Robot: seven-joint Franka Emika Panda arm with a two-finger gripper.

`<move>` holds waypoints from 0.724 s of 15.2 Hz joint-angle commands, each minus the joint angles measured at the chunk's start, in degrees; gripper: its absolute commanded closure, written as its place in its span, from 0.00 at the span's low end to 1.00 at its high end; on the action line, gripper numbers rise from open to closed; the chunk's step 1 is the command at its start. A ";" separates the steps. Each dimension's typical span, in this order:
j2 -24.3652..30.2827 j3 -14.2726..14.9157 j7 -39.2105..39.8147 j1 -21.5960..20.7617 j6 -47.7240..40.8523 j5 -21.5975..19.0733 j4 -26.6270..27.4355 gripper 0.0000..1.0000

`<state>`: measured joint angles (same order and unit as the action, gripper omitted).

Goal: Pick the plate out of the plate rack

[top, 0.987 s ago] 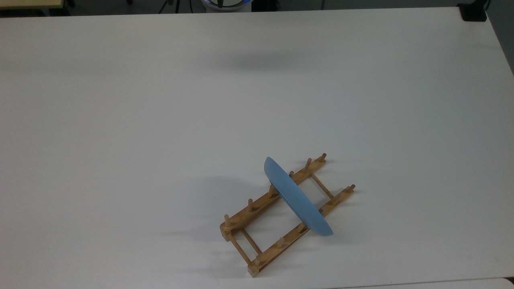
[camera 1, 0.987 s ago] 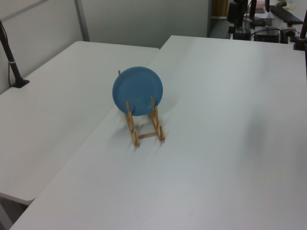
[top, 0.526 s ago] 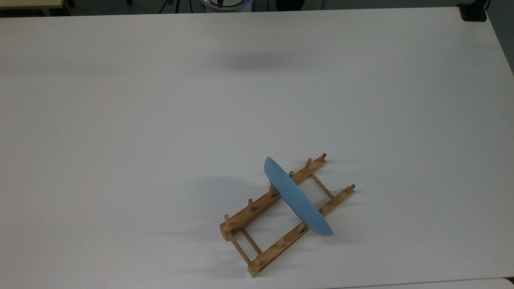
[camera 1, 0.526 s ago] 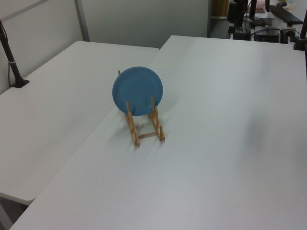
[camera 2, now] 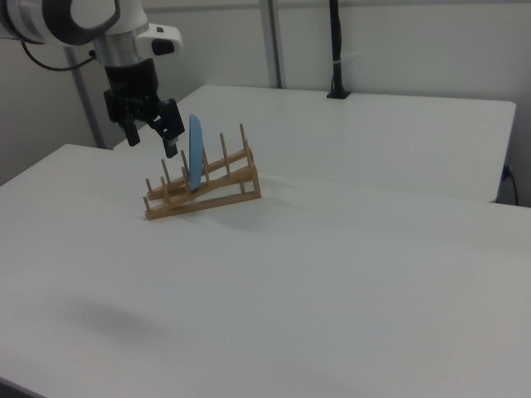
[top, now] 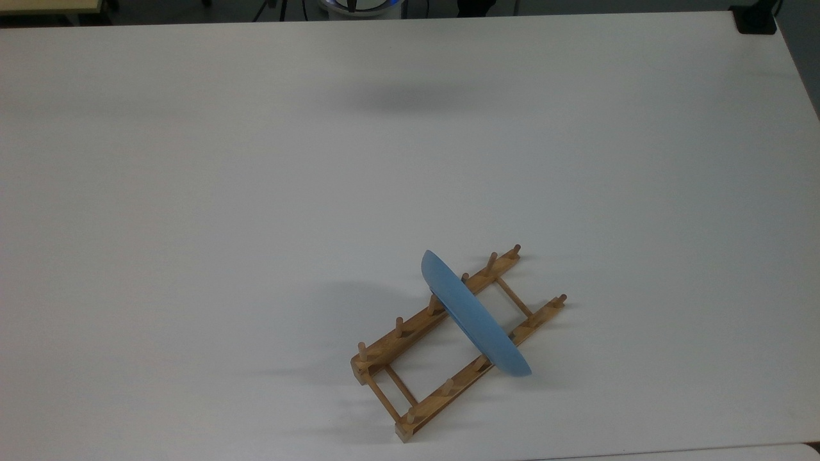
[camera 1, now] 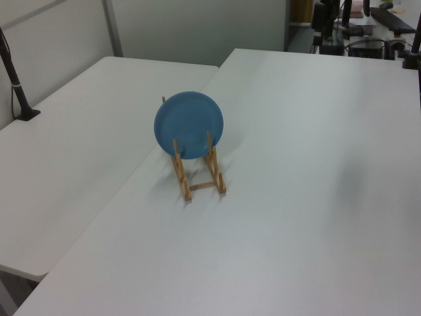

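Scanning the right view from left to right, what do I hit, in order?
Hand, hanging open above the table, then the plate standing on edge, then the high end of the plate rack, then the black post on the far table.

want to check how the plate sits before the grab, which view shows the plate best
The left view: the plate faces it as a full disc, standing between pegs of the plate rack. The top view and right view catch it almost edge-on, as a thin blue sliver.
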<state>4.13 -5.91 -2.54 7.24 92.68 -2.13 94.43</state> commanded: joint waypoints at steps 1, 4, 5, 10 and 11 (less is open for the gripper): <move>-0.26 0.02 2.96 -0.30 -1.27 -1.30 -0.57 0.00; -0.26 0.02 12.79 0.31 -1.80 -1.30 -0.56 0.00; -0.26 0.11 16.04 0.41 -2.06 -1.21 -0.65 0.00; -4.81 0.20 18.89 -0.21 6.33 0.28 -3.53 0.00; -6.31 0.11 17.23 -0.56 8.11 0.46 -4.68 0.07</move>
<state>2.39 -5.92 15.29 7.39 95.73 -2.12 94.16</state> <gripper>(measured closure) 0.000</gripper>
